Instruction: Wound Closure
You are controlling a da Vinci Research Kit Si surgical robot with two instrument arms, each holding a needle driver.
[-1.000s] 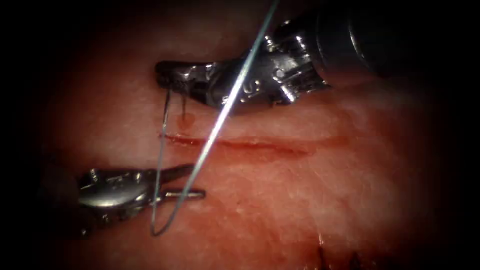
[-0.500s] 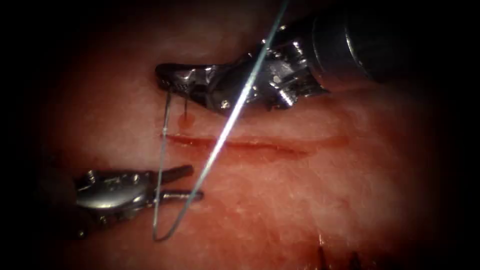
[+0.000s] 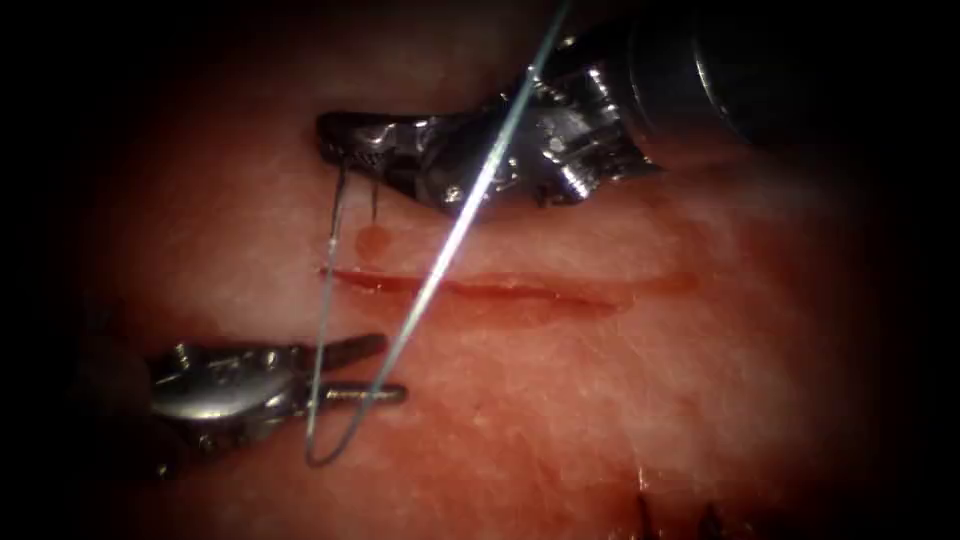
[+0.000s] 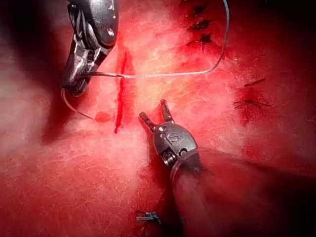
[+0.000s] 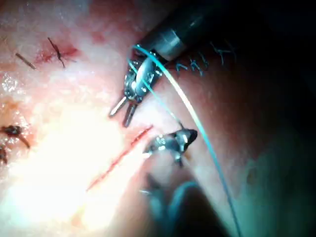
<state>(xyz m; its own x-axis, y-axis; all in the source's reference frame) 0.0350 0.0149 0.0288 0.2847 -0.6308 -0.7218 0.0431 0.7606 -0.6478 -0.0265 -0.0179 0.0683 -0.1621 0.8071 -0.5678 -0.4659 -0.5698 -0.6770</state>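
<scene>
Red cut (image 3: 500, 290) runs across the pink tissue (image 3: 600, 400) in the endoscope view, wet along its length, with a small round spot of red fluid (image 3: 372, 239) just above its left end. Thread (image 3: 460, 225) comes down from the top edge, crosses over the right tool and the cut, bends in a loop below the left tool's tips, then rises as a thin strand to the right tool's tip. Right tool (image 3: 345, 150) lies above the cut, tip near the cut's left end, jaws pressed together and pinching the curved needle, whose thread end and point both hang from them. Left tool (image 3: 385, 370) sits below the cut near its left end, jaws spread, holding nothing; the thread passes in front of them. Older dark stitches (image 4: 200, 23) mark the tissue in the left wrist view.
</scene>
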